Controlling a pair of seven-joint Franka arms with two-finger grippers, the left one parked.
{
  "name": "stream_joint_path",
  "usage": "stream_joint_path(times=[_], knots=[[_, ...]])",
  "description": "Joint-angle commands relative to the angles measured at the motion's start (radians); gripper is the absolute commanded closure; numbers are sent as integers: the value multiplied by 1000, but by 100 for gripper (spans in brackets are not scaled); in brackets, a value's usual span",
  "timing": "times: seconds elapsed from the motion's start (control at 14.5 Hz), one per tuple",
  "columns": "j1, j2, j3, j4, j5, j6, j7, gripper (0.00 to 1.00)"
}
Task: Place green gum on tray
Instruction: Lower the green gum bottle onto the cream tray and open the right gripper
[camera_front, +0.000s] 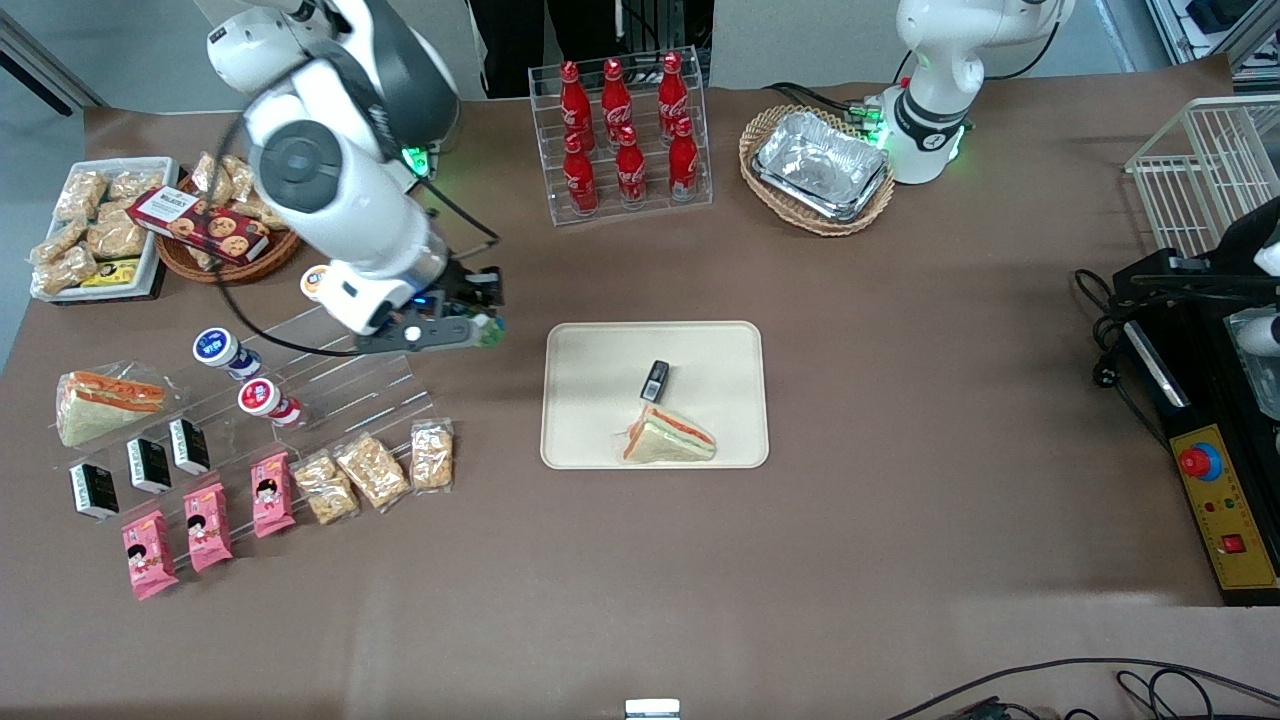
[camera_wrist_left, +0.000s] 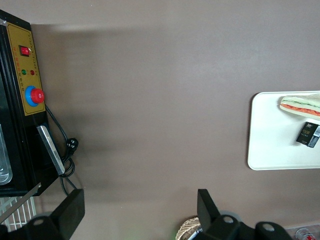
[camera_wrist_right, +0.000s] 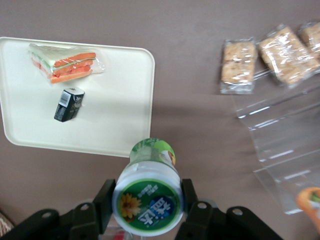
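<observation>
- Two black fingers of the right arm's gripper (camera_wrist_right: 148, 200) were closed on the small green cylindrical gum bottle (camera_wrist_right: 148, 192), pressing it from both sides; its white-rimmed green lid faced the wrist camera.
- We saw the gripper (camera_front: 478, 328) and the green gum (camera_front: 490, 333) held above the brown table (camera_front: 900, 400), just beside the large cream-beige rectangular tray (camera_front: 590, 350), off the tray's edge toward the working arm's end of the table; the bottle was not over the tray.
- On the tray (camera_wrist_right: 120, 100) we saw a triangular wrapped sandwich (camera_front: 668, 438) with orange and green filling, near the tray's edge closest to the front camera, and a small black box (camera_front: 655, 380) just beside it, farther from that camera.
- Beside the tray, toward the working arm's end, we saw a clear acrylic stepped stand (camera_front: 350, 385) holding a blue-lidded bottle (camera_front: 215, 347) and a red-lidded bottle (camera_front: 262, 398), with an orange-lidded bottle (camera_front: 316, 282) showing beside the arm.
- On that stand's steps nearer the front camera lay clear-wrapped packs of pale biscuits (camera_front: 372, 470), pink snack packets (camera_front: 205, 525) and small black boxes (camera_front: 148, 465).
- Farther from the front camera than the tray stood a clear rack of red cola bottles (camera_front: 625, 135), and beside it a wicker basket holding crinkled silver foil trays (camera_front: 820, 168).
</observation>
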Motion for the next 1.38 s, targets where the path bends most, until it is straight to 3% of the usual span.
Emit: stream_joint_path(times=[0.0, 0.83, 1.31], knots=[[66, -1, -9, -119, 15, 160, 86, 73], [183, 231, -9, -230, 9, 551, 193, 73], [199, 317, -9, -228, 10, 617, 193, 73]])
